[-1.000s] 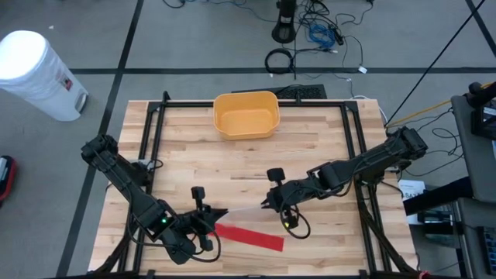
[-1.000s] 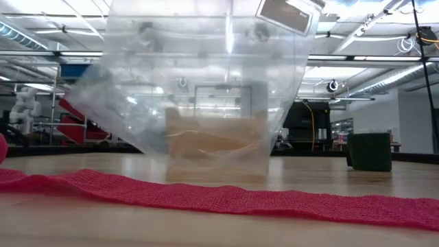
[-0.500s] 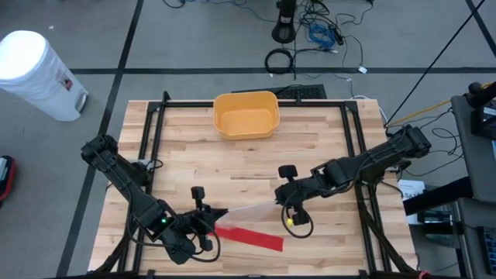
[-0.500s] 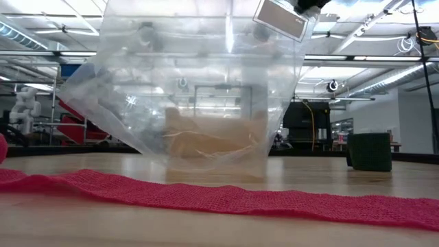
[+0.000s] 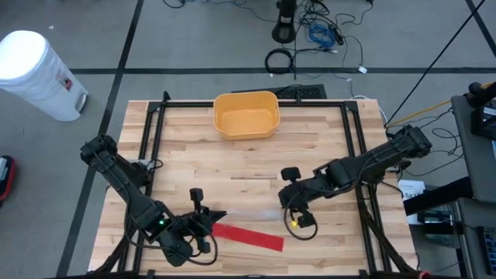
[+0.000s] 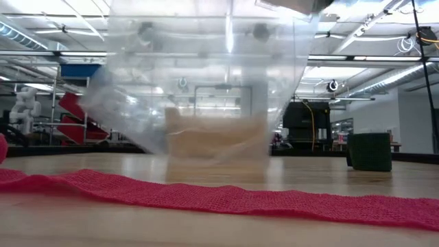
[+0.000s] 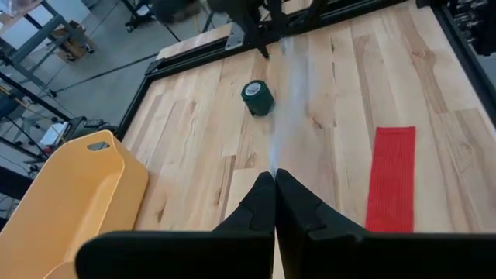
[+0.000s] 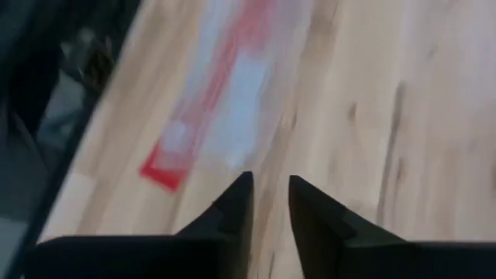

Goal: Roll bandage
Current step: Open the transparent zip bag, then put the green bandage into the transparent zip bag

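A red bandage point(image 5: 248, 235) lies unrolled and flat on the table near the front edge; it also shows in the low view point(image 6: 226, 197). A clear plastic bag point(image 5: 252, 212) hangs upright above it, stretched from my left gripper point(image 5: 221, 214), which is shut on it, toward my right gripper point(image 5: 285, 208). The right gripper's fingers point(image 8: 270, 182) stand apart with bare wood between them, and the bag's point(image 8: 240, 85) end lies just ahead of them. A dark green roll point(image 7: 257, 98) stands on the table beside the right gripper. My left gripper pinches the clear bag's near edge point(image 7: 277, 159) between its two shut fingers, which slant down toward the table's right side. The bag runs away from the fingertips toward the other arm and hangs below point(image 6: 206, 82). I cannot tell whether my right gripper touches the bag.
A yellow bin point(image 5: 246, 115) stands at the table's far edge, in the middle. A black metal frame point(image 5: 155, 139) runs along the table's sides. The wood between the bin and the arms is bare.
My right gripper has gone a little toward the table's right edge and tipped further downward. In the low view it still shows at the bag's upper corner, and the bag has swayed and is blurred. The red bandage has not moved.
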